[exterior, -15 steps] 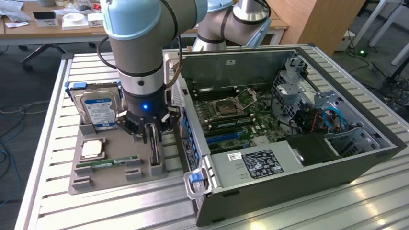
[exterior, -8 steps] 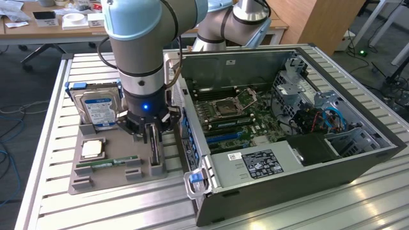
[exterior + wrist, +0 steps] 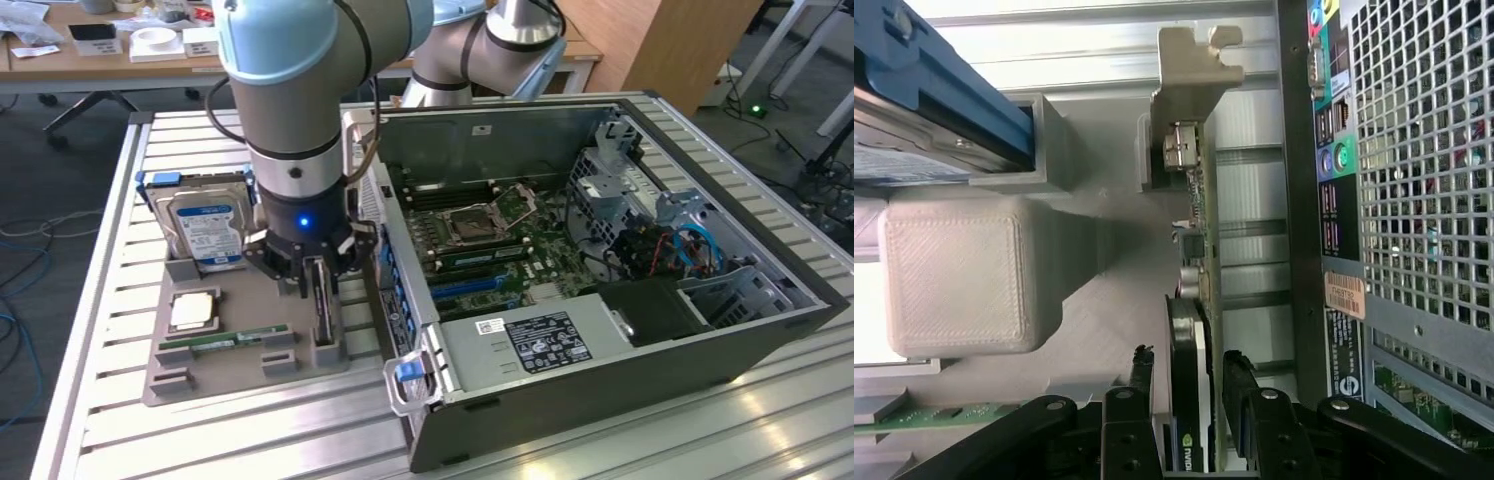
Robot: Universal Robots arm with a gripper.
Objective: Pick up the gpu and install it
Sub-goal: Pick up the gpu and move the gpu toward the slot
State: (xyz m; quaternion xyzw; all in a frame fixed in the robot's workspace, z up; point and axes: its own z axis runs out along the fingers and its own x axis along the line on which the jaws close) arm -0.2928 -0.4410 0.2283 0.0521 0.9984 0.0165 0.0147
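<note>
- Wrist view shows the black two-fingered tool standing open. One finger sits on each side of the gpu, a thin card with a dark black face, a green circuit board and a silver metal end bracket. A sliver of gap shows at each finger, so nothing is gripped yet.
- Seen from the exterior view, the tool hangs straight down over the gpu. The card stands on its long edge in a slot of the grey printed holder tray, on the side nearest the computer.
- The step in hand looks like the grasp. It would go best with the fingers closing squarely on the flat faces and the card centred between them. The wrist should stay plumb so the card does not bind in its slot, and the pads should keep off the bracket end.
- The holder tray also carries:
  - a silver hard drive with a blue label, upright in a blue caddy at the far end;
  - a square silver processor chip, lying flat;
  - a narrow green RAM stick, near the front.
- Just beside the tray lies the open black computer case. Inside it are a green motherboard with an unfilled socket and blue slots, and a grey labelled power supply near the front.
- Tray and case both rest on the ribbed aluminium surface.
</note>
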